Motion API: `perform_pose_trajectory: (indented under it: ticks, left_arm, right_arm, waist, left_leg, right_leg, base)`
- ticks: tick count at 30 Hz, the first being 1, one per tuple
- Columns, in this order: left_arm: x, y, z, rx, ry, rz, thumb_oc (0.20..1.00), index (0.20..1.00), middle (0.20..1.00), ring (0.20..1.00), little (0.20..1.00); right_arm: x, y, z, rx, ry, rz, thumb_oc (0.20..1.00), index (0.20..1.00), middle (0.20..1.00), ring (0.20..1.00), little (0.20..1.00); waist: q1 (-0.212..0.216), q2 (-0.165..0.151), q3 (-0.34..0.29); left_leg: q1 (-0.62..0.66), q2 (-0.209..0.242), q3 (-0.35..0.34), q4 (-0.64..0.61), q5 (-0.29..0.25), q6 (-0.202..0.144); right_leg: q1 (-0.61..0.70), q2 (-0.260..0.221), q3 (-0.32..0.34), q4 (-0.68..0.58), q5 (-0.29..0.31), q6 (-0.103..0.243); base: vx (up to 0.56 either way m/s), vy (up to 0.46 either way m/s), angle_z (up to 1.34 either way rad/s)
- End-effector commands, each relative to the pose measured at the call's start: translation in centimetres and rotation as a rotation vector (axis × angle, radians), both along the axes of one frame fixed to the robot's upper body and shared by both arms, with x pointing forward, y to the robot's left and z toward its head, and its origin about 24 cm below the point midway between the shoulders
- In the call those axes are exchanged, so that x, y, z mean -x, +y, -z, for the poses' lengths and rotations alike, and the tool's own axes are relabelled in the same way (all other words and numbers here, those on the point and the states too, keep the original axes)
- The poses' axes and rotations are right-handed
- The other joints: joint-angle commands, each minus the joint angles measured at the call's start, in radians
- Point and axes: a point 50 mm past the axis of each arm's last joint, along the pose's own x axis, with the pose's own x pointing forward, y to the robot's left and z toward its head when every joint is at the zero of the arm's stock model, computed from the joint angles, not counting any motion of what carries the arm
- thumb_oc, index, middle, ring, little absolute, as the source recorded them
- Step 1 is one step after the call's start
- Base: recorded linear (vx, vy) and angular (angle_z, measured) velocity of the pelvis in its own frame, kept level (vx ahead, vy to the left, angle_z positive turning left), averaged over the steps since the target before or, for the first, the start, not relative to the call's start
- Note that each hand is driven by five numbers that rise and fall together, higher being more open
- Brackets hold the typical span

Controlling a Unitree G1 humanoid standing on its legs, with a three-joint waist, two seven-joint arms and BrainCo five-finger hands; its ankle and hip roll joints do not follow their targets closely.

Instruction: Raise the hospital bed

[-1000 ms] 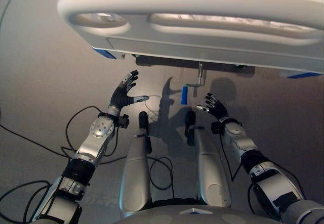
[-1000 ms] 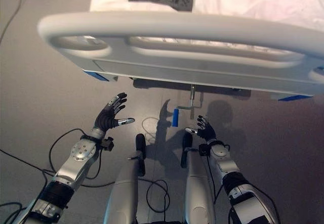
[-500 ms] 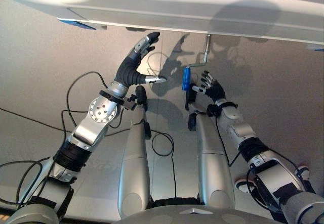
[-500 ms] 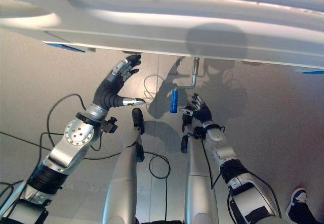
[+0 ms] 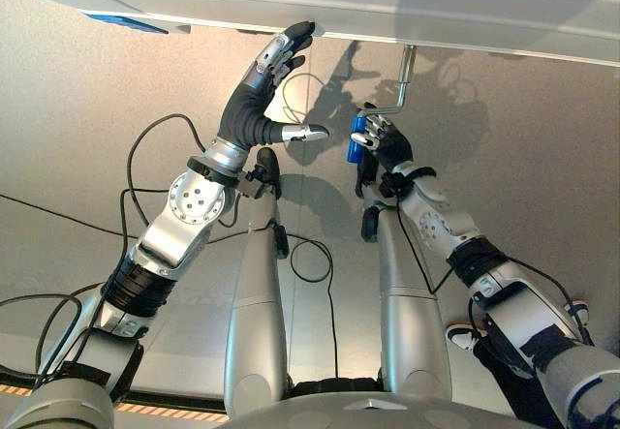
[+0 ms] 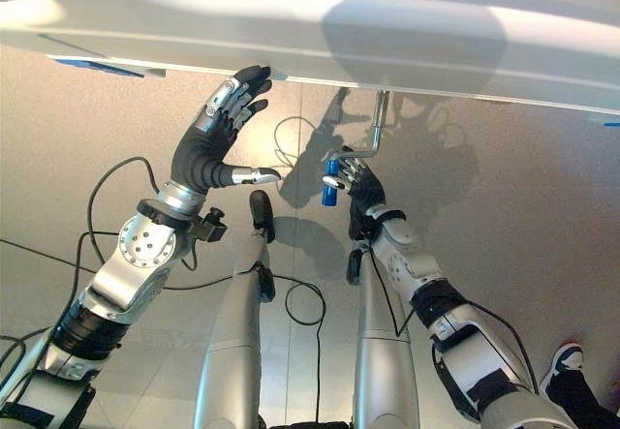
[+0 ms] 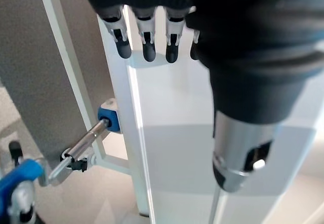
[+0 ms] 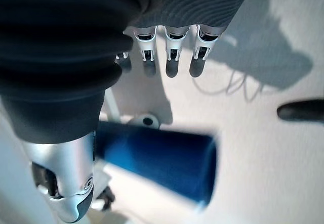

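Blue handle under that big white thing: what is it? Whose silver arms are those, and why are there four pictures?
The arms belong to a walking robot. Two pictures come from cameras in its head, looking down. The other two come from cameras on its wrists, very close to its fingers.

The big white thing is the pale plastic end board of a hospital bed, standing on a grey floor. Below it hangs a bent metal crank rod with a blue tube-shaped handle; turning it should raise the bed.

The robot's right hand is at the blue handle with its fingers straight, not closed round it. Its left hand is open, with its fingertips at the board's lower edge.
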Motion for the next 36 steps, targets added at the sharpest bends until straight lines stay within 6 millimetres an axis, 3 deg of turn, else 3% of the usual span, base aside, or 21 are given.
perform_pose_trajectory:
  ticks: [1, 8, 16, 17, 18, 19, 20, 30, 36]
  left_arm:
    - [2.4, -0.6, -2.5, 0.047, -0.139, 0.094, 1.0, 1.0, 1.0, 1.0, 1.0]
    - [2.3, -0.8, -3.1, 0.061, -0.16, 0.099, 1.0, 1.0, 1.0, 1.0, 1.0]
    - [2.5, -0.9, -3.5, 0.058, -0.191, 0.09, 1.0, 1.0, 1.0, 1.0, 1.0]
    - [2.5, -0.9, -3.6, 0.056, -0.196, 0.087, 1.0, 1.0, 1.0, 1.0, 1.0]
    - [2.6, -0.8, -3.6, 0.057, -0.2, 0.085, 1.0, 1.0, 1.0, 1.0, 1.0]
    - [2.6, -0.8, -3.6, 0.061, -0.205, 0.078, 1.0, 1.0, 1.0, 1.0, 1.0]
    - [2.6, -0.8, -3.7, 0.059, -0.207, 0.074, 1.0, 1.0, 1.0, 1.0, 1.0]
    - [2.6, -0.7, -3.6, 0.079, -0.204, 0.07, 1.0, 1.0, 1.0, 1.0, 1.0]
    - [2.8, -1.0, -3.6, 0.105, -0.2, 0.098, 1.0, 1.0, 1.0, 1.0, 1.0]
  right_arm:
    - [-0.3, 1.8, -0.9, -0.006, 0.002, -0.083, 1.0, 1.0, 1.0, 1.0, 1.0]
    - [-1.4, 2.9, -0.2, 0.041, 0.074, -0.074, 1.0, 1.0, 1.0, 1.0, 1.0]
    - [-1.0, 3.9, 0.2, 0.047, 0.081, -0.128, 1.0, 1.0, 1.0, 1.0, 1.0]
    - [-1.0, 3.9, 0.2, 0.048, 0.081, -0.13, 0.827, 0.827, 0.827, 0.827, 0.827]
    - [-0.9, 4.0, 0.2, 0.047, 0.08, -0.133, 0.467, 0.467, 0.467, 0.467, 0.467]
    - [-1.0, 3.9, 0.2, 0.048, 0.078, -0.132, 0.373, 0.373, 0.373, 0.373, 0.373]
    - [-1.0, 3.9, 0.1, 0.046, 0.075, -0.132, 0.2, 0.2, 0.2, 0.2, 0.2]
    - [-0.9, 3.2, 0.4, 0.014, 0.081, -0.105, 0.2, 0.2, 0.2, 0.2, 0.2]
    - [-1.7, 2.6, 0.1, 0.01, 0.084, -0.044, 0.2, 0.2, 0.2, 0.2, 0.2]
  waist:
    - [0.008, 0.014, -0.026]
    - [0.02, 0.022, -0.026]
    - [0.02, 0.02, -0.026]
    - [0.019, 0.02, -0.026]
    - [0.019, 0.02, -0.026]
    - [0.019, 0.02, -0.026]
    - [0.018, 0.02, -0.026]
    - [0.016, 0.015, -0.026]
    - [0.024, 0.036, -0.026]
  left_leg:
    - [-0.035, -0.028, 0.018, 0.107, -0.082, 0.041]
    - [-0.055, -0.035, 0.017, 0.112, -0.083, 0.043]
    - [-0.056, -0.039, 0.016, 0.109, -0.083, 0.045]
    - [-0.054, -0.04, 0.016, 0.108, -0.084, 0.045]
    - [-0.055, -0.04, 0.017, 0.11, -0.084, 0.046]
    - [-0.054, -0.041, 0.018, 0.109, -0.085, 0.046]
    - [-0.055, -0.04, 0.018, 0.11, -0.085, 0.046]
    - [-0.049, -0.04, 0.023, 0.104, -0.087, 0.048]
    - [-0.063, -0.043, 0.02, 0.099, -0.082, 0.051]
  right_leg:
    - [0.035, -0.01, 0.01, -0.157, 0.121, 0.133]
    - [0.022, -0.014, 0.007, -0.16, 0.124, 0.133]
    - [0.024, -0.017, 0.007, -0.17, 0.126, 0.135]
    - [0.025, -0.017, 0.008, -0.171, 0.126, 0.134]
    - [0.025, -0.017, 0.008, -0.171, 0.127, 0.135]
    - [0.026, -0.018, 0.009, -0.173, 0.127, 0.134]
    - [0.026, -0.018, 0.008, -0.173, 0.127, 0.134]
    - [0.027, -0.016, 0.014, -0.183, 0.129, 0.137]
    - [0.014, -0.019, 0.013, -0.181, 0.129, 0.139]
  base:
    - [0.0, 0.0, 0.0]
    - [0.01, 0.015, 0.02]
    - [0.0, 0.006, 0.01]
    - [0.0, 0.0, 0.0]
    - [0.0, 0.0, 0.0]
    - [0.0, 0.0, 0.0]
    - [0.0, 0.0, 0.0]
    - [0.0, 0.0, 0.0]
    - [0.0, 0.0, 0.0]
